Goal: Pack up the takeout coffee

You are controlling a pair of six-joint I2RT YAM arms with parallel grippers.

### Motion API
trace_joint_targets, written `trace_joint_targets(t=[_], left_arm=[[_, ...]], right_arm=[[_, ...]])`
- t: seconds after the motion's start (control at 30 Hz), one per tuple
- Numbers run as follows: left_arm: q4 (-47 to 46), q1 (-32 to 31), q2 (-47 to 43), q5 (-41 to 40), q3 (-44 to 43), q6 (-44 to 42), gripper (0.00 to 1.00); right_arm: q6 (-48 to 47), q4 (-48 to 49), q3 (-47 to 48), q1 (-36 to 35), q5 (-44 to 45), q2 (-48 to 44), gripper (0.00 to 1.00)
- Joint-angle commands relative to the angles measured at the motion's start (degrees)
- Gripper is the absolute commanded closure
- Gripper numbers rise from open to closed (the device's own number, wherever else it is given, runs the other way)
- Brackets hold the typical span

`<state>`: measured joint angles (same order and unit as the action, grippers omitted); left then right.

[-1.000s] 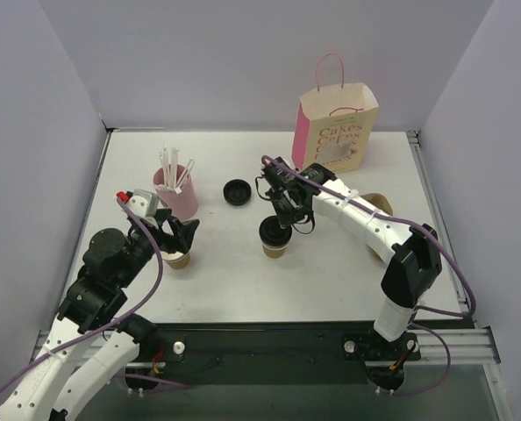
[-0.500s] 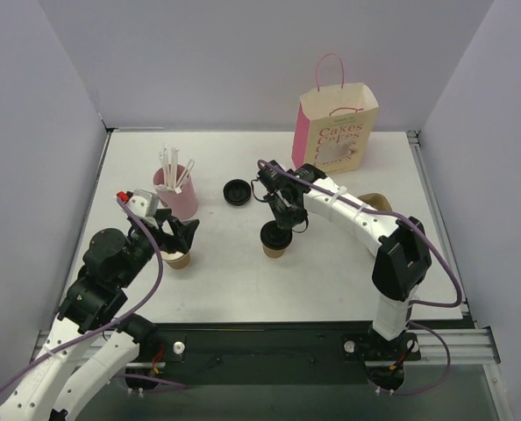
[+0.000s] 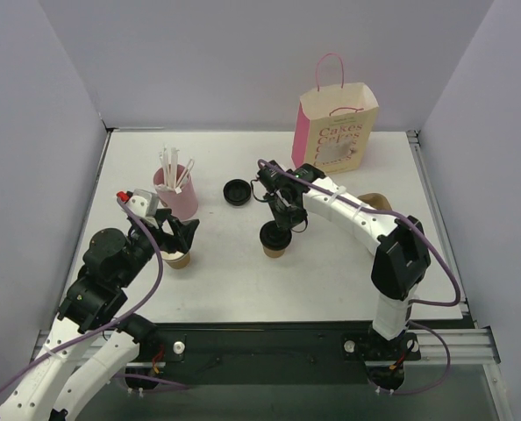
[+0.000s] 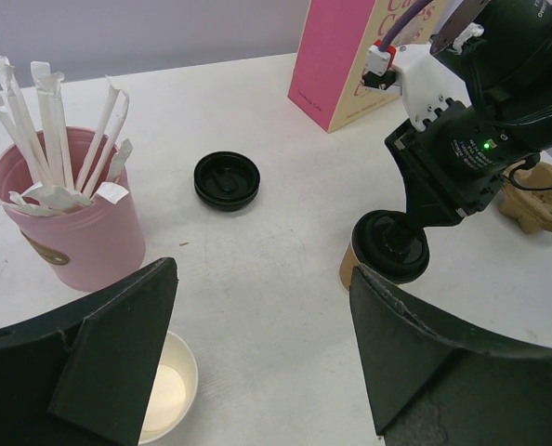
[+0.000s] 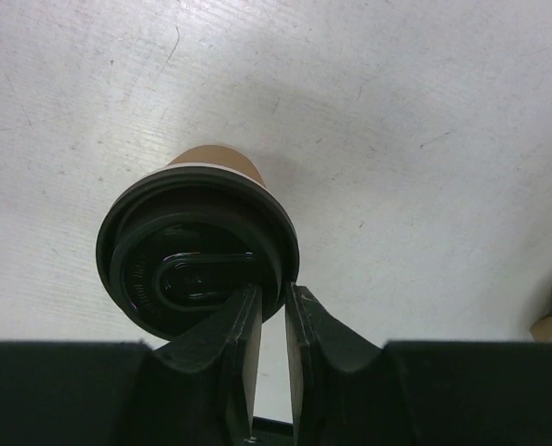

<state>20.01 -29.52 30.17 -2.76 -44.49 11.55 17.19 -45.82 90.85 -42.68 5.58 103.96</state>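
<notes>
The takeout coffee [image 3: 274, 239], a brown paper cup with a black lid, stands upright mid-table. It also shows in the left wrist view [image 4: 392, 246] and the right wrist view [image 5: 197, 255]. My right gripper [image 3: 283, 219] comes down from above, and its fingers [image 5: 273, 290] are nearly shut, resting on the near edge of the lid's rim. My left gripper [image 3: 177, 239] is open and empty [image 4: 262, 274], hovering over a lidless brown cup [image 4: 169, 390] at the left.
A pink cup of white straws [image 3: 177, 189] stands at the back left. A spare black lid [image 3: 237, 191] lies behind the coffee. A pink and cream paper bag [image 3: 335, 132] stands at the back. A brown cup carrier [image 3: 376, 203] lies at the right.
My right arm has come down slightly and its gripper has settled on the coffee's lid. The left arm has not moved.
</notes>
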Motion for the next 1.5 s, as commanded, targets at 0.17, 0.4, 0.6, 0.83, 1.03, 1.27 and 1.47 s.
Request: trace_joint_targets(t=[0.17,0.4,0.6,0.83,1.03,1.27,1.47], left_arm=[[-0.94,0.16,-0.03,-0.31,0.46,0.14,0.15],[-1.73,0.16,4.53,5.30,-0.51,4.69,0.16],[3.71,-0.10,19.99,13.65,-7.70,7.35,0.27],[0.13,-2.82,34.15,19.64,-11.41,9.89,0.36],[-7.78,-4.05,40.66,21.57,-8.42,14.20,0.39],[-15.17,-5.02,46.55,22.80,-5.96,17.01,0.42],[-19.13,-5.11,51.38,22.45,-4.20,18.50,0.46]], right_arm=[[1.97,-1.03,-0.40,1.10,-0.57,-7.10,0.59],[0.30,9.94,-9.53,6.19,-14.61,-12.38,0.41],[-2.07,16.37,-15.25,11.03,-26.14,-13.61,0.38],[-4.97,20.24,-16.75,14.28,-35.46,-10.63,0.33],[-6.38,22.62,-17.37,15.78,-39.86,-7.55,0.33],[-6.03,27.97,-22.28,17.10,-42.50,-6.40,0.38],[-5.06,32.01,-26.33,17.80,-43.29,-6.67,0.44]])
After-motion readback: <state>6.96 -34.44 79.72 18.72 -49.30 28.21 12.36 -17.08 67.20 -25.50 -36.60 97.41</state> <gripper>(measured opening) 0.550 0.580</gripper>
